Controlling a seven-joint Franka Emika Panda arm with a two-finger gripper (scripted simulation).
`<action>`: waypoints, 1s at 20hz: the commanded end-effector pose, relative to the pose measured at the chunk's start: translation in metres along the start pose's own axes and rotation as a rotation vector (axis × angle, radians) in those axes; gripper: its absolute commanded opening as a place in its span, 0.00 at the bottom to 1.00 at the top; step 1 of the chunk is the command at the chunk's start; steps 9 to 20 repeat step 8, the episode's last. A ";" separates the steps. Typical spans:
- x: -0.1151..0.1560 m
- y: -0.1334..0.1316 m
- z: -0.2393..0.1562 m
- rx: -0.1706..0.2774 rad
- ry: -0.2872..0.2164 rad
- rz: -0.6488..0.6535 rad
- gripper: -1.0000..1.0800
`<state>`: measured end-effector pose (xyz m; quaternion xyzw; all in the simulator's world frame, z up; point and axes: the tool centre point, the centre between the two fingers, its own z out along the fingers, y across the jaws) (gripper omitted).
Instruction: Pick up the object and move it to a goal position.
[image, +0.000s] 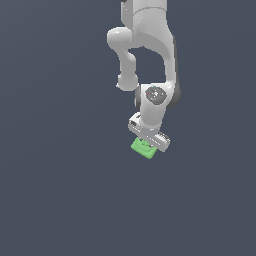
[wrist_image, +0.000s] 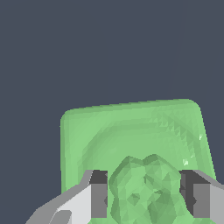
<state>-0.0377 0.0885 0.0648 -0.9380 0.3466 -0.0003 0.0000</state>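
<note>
The object (image: 143, 149) is a small, flat, squarish light-green piece with rounded corners. In the exterior view it sits directly under my gripper (image: 148, 142), whose hand covers part of its top. In the wrist view the piece (wrist_image: 131, 131) fills the lower half of the frame, with a raised bumpy green emblem (wrist_image: 144, 192) on its top. My gripper (wrist_image: 145, 199) has its two dark-tipped fingers (wrist_image: 99, 194) pressed against either side of that emblem, so it is shut on the object. Whether the piece rests on the surface or is lifted cannot be told.
A plain dark blue-grey surface (image: 55, 190) fills the scene all around. The white arm (image: 150, 45) comes down from the top of the exterior view. No goal marker shows in either view.
</note>
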 end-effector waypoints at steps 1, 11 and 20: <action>-0.008 -0.002 -0.001 0.000 0.000 0.002 0.00; -0.007 -0.003 -0.001 -0.001 -0.001 0.002 0.00; -0.007 -0.003 -0.001 -0.001 -0.001 0.002 0.00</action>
